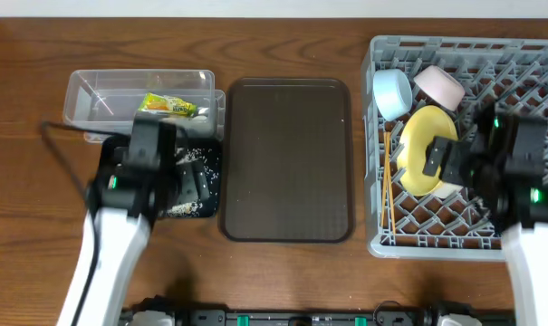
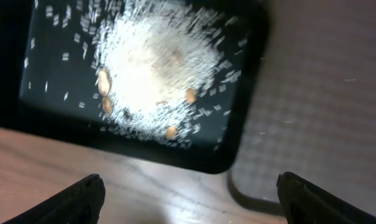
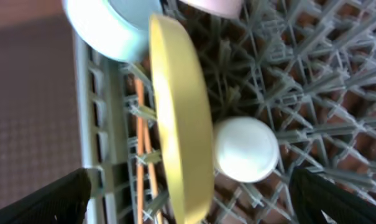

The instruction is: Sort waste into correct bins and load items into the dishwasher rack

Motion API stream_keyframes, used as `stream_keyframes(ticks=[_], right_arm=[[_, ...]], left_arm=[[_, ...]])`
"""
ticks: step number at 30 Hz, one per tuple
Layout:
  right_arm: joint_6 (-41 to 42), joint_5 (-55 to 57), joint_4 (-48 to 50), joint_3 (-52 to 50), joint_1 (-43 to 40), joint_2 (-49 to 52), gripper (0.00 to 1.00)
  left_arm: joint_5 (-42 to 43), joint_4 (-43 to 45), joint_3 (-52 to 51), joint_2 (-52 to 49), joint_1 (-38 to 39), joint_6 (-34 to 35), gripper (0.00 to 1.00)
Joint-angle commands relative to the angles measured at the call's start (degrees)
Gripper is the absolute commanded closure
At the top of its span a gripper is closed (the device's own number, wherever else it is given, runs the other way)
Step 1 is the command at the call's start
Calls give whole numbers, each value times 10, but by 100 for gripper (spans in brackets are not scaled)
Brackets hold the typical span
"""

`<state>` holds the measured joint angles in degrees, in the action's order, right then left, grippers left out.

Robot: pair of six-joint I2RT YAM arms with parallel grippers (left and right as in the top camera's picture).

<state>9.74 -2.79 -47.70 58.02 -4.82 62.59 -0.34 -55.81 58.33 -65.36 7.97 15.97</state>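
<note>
The snack wrapper (image 1: pixel 169 106) lies in the clear tub (image 1: pixel 101 92). White rice grains (image 2: pixel 153 68) lie heaped in the black tray (image 1: pixel 208 186), which also shows in the left wrist view (image 2: pixel 237 140). My left gripper (image 2: pixel 188 199) is open and empty above the tray's near edge. The grey rack (image 1: pixel 527 72) holds the yellow plate (image 1: pixel 423 145) on edge, the light blue bowl (image 1: pixel 391 92), the light pink bowl (image 1: pixel 439 86), the small white cup (image 3: pixel 245 149) and the chopsticks (image 1: pixel 387 195). My right gripper (image 3: pixel 188 202) is open and empty over the plate (image 3: pixel 181 124) and cup.
A large dark brown serving tray (image 1: pixel 287 158) lies between the black tray and the rack. A black cable (image 1: pixel 61 154) runs across the table at the left. The wooden table (image 1: pixel 20 217) is bare at the front left.
</note>
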Motion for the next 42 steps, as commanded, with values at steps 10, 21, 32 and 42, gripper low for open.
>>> stream_keyframes(ticks=[10, 21, 32, 42], right_arm=[[-6, 12, 34, -158, -7, -271, 1], [-6, 12, -65, -158, -7, -277, 1], [-6, 12, -87, -158, -7, -277, 1], [-35, 27, -40, -161, -1, -306, 1]], left_arm=[[-3, 81, -76, 272, 33, -18, 4], [-3, 81, -76, 288, 33, -18, 4], [-3, 81, -76, 288, 33, -18, 3], [-3, 81, -76, 288, 33, -18, 3]])
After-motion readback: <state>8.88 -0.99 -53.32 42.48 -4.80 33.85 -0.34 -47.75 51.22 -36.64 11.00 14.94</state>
